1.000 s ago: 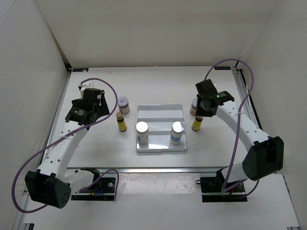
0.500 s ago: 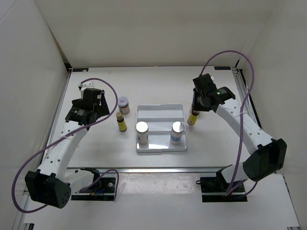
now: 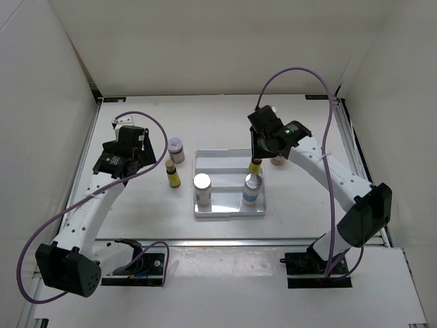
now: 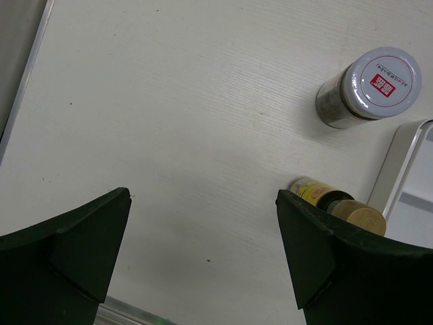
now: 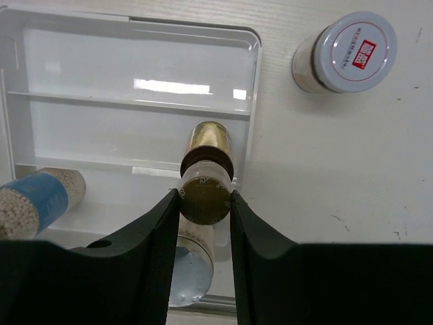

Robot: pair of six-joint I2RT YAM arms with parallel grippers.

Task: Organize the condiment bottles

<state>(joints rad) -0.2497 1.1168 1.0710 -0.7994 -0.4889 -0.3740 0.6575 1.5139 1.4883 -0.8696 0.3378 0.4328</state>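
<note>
My right gripper (image 3: 256, 162) is shut on a slim yellow bottle with a brown cap (image 5: 205, 190) and holds it in the air over the right end of the white divided tray (image 3: 229, 154). Two white cylinders with silver caps (image 3: 201, 188) (image 3: 252, 187) stand in the tray's front compartment. The other yellow bottle (image 3: 173, 173) stands left of the tray, with a squat white-lidded jar (image 3: 176, 147) behind it. The second jar (image 5: 345, 52) stands right of the tray, partly hidden in the top view. My left gripper (image 4: 203, 257) is open and empty, left of the yellow bottle (image 4: 336, 206) and jar (image 4: 369, 86).
White walls enclose the table on the left, back and right. A metal rail (image 3: 225, 240) runs along the near edge. Purple cables loop from both arms.
My right gripper has carried the yellow bottle up and to the left, from the table right of the tray to above the tray's right end. The left arm has not moved.
</note>
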